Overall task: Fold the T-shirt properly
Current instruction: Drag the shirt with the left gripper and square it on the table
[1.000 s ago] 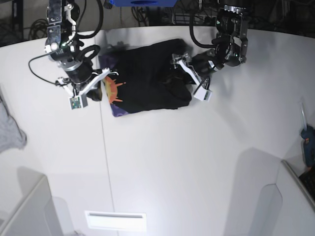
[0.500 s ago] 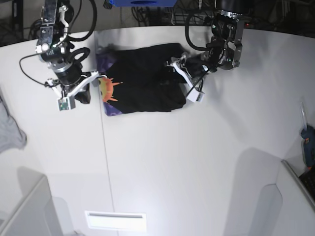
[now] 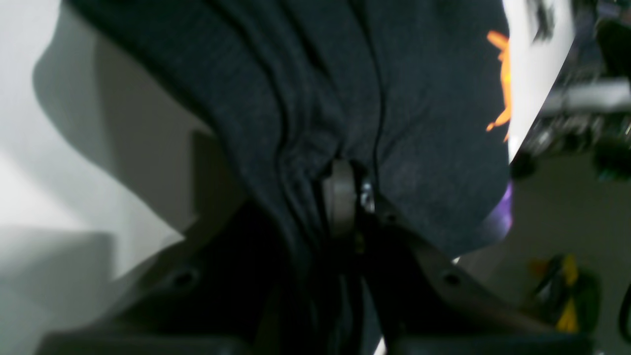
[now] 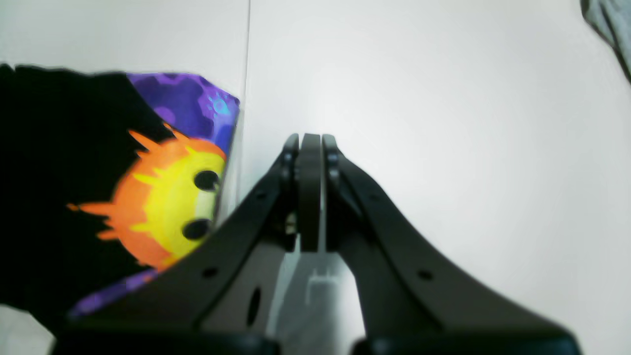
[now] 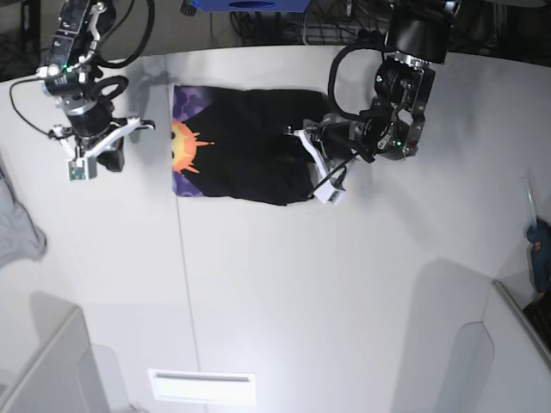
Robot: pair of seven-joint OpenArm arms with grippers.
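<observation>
From the left wrist camera, the left gripper (image 3: 347,197) was pinching a bunched fold of the black T-shirt (image 3: 305,88), the cloth draped over and between its fingers (image 3: 337,197). Over at the right wrist camera, the right gripper (image 4: 309,197) had its fingers (image 4: 310,192) pressed flat together on nothing, above bare white table (image 4: 443,123), with the T-shirt (image 4: 59,187) and its sun print (image 4: 167,197) lying just beside them, apart. From the base camera, the T-shirt (image 5: 250,142) lay folded on the table (image 5: 344,284), its right edge caught at the left gripper (image 5: 314,163), while the right gripper (image 5: 95,151) stood clear of its left edge
</observation>
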